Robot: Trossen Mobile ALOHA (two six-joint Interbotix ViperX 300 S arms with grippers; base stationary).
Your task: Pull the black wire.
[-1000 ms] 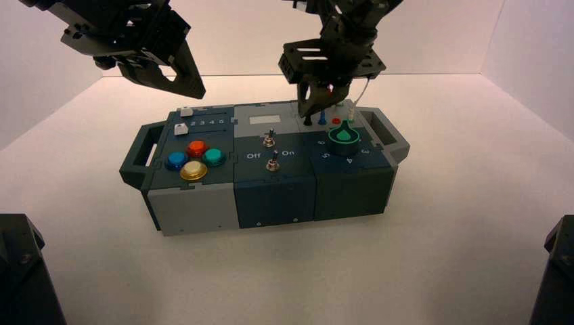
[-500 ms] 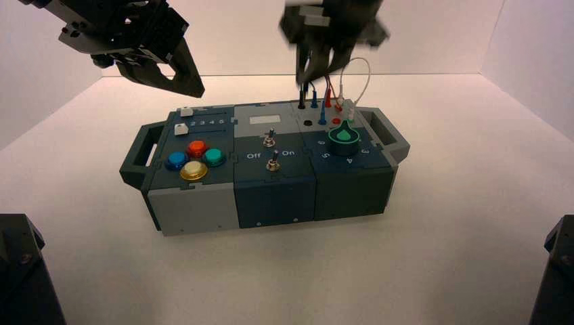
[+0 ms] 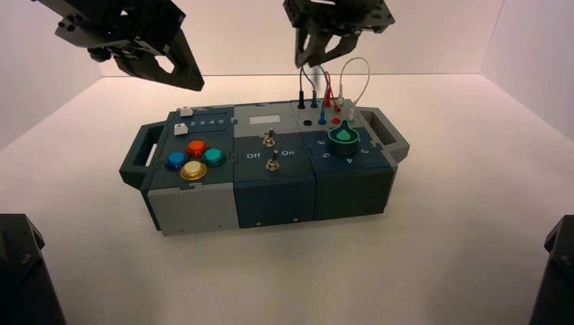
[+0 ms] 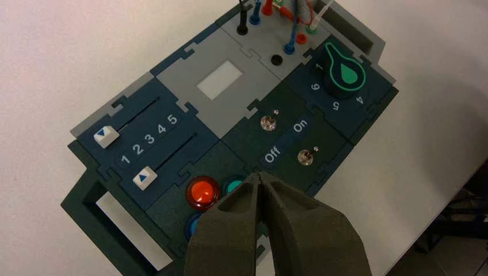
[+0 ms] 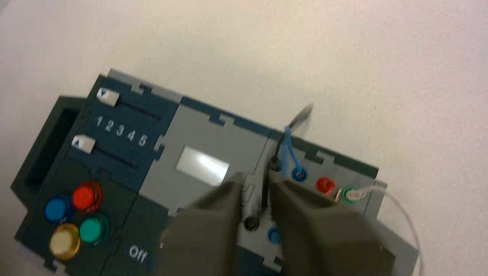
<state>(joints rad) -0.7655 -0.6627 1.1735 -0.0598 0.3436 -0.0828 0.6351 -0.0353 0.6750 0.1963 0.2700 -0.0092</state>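
The black wire [image 3: 302, 80] rises from a slim black plug [image 3: 301, 101] in the box's rear socket row, up between my right gripper's [image 3: 317, 57] fingers. That gripper hangs open high above the box's right rear. In the right wrist view a dark slim plug [image 5: 266, 190] shows in the gap of the right gripper [image 5: 257, 187], close to one finger, over the empty black front socket [image 5: 251, 223]. I cannot tell whether it touches the finger. My left gripper [image 3: 195, 82] is shut, parked high over the box's left end, also seen as the left gripper [image 4: 260, 177].
Blue [image 3: 314, 103], red [image 3: 328, 99] and white [image 3: 355, 68] wires stand plugged beside the black one. A green knob [image 3: 344, 135], two toggle switches [image 3: 271, 150], coloured buttons [image 3: 195, 159] and two sliders [image 4: 124, 155] fill the box top. Handles stick out at both ends.
My right gripper rose from the front black socket, drawing the plug out and leaving the socket empty, then its jaws spread apart. The left arm barely shifted.
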